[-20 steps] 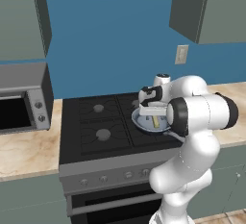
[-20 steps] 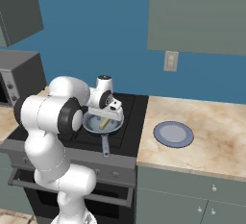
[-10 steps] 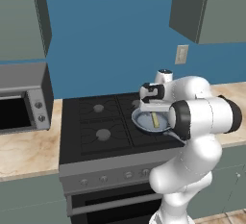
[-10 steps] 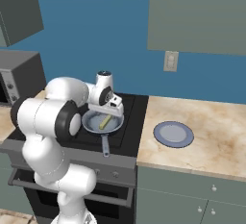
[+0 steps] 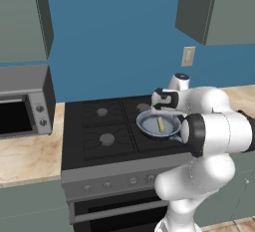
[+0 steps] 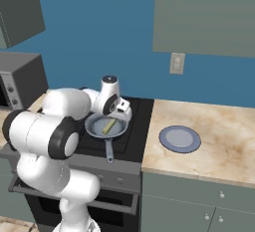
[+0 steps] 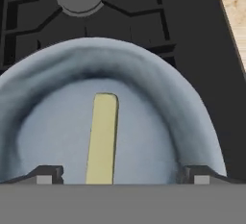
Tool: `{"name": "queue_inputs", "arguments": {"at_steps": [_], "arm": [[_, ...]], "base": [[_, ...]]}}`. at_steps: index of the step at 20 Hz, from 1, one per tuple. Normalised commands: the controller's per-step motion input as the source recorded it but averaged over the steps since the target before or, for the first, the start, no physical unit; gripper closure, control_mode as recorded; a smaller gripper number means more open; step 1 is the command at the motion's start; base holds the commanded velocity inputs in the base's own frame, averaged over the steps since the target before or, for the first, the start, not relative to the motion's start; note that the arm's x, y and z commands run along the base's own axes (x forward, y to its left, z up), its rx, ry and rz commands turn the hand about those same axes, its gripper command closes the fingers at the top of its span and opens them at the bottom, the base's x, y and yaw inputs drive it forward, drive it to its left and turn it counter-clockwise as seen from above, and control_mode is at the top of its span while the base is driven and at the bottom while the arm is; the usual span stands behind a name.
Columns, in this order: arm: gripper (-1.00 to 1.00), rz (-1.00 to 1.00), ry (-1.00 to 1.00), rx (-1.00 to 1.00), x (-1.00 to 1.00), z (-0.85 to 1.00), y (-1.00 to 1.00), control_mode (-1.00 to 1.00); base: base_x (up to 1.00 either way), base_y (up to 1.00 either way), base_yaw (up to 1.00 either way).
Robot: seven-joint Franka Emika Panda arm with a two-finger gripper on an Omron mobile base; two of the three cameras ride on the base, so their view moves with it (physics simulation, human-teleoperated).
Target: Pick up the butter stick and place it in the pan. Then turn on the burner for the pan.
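The butter (image 7: pixel 102 139) is lying flat in the pan (image 7: pixel 192 122) at the stove's front right; the gripper (image 7: pixel 120 172) is hanging released above, burner lighting remaining.

Colours I saw on my feed
Pale yellow butter stick (image 7: pixel 102 139) lay in the grey-blue pan (image 7: pixel 158 98); stovetop (image 5: pixel 94 126) was black, plate (image 6: pixel 180 139) blue-grey, table (image 6: pixel 219 141) beige marbled, wall blue.

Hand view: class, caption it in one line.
Butter stick lying in the pan, open gripper above it.
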Motion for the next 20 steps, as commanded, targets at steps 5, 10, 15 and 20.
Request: {"name": "queue_inputs", "arguments": {"at_steps": [5,10,15,20], "arm": [[-1.00,0.00,-0.14,0.00,-0.26,0.00,-0.25,-1.00],[-1.00,0.00,-0.22,0.00,-0.39,0.00,-0.25,-1.00],[-1.00,0.02,-0.19,0.00,-0.39,0.00,-0.38,-1.00],[-1.00,0.03,-0.17,0.00,-0.34,0.00,-0.40,-1.00]], "base": [[0.00,0.00,0.00],[0.00,0.00,0.00],[0.00,0.00,0.00],[0.00,0.00,0.00]]}}
